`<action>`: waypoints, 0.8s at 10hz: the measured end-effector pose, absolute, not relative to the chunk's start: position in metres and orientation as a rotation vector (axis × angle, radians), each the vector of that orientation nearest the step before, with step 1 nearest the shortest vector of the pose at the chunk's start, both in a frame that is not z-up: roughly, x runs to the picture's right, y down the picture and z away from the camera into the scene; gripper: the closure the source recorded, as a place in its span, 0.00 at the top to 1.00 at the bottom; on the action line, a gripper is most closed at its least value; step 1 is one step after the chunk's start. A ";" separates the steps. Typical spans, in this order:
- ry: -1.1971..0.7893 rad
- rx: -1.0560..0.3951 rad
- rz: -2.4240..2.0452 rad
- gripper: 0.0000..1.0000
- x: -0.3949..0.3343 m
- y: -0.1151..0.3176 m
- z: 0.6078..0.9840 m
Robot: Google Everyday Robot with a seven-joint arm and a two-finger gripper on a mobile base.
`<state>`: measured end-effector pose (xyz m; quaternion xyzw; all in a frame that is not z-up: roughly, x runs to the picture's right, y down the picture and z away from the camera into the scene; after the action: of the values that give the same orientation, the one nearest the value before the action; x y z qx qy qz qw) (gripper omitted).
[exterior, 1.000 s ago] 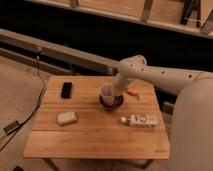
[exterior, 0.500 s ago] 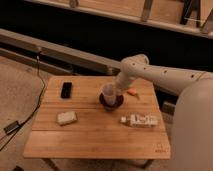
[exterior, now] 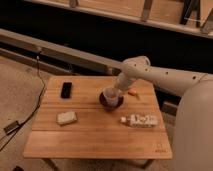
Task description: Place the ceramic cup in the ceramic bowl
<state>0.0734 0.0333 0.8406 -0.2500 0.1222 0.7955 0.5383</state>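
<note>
Near the wooden table's point(exterior: 95, 135) far edge, the gripper point(exterior: 113, 92) has released the ceramic cup point(exterior: 112, 97) into the ceramic bowl point(exterior: 104, 101).

High oblique view over table point(exterior: 95, 135)

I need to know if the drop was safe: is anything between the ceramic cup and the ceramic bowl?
Nothing visible. The gripper is at the ceramic cup, which sits in the ceramic bowl. The phone lies off to the side.
</note>
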 end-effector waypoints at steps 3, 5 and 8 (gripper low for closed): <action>0.287 -0.586 1.887 0.73 0.076 0.031 0.830; 0.280 -0.556 1.862 0.73 0.078 0.021 0.810; 0.286 -0.510 1.790 0.73 0.074 0.007 0.771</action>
<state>0.0743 0.0072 0.7709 -0.2190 0.1230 0.7685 0.5885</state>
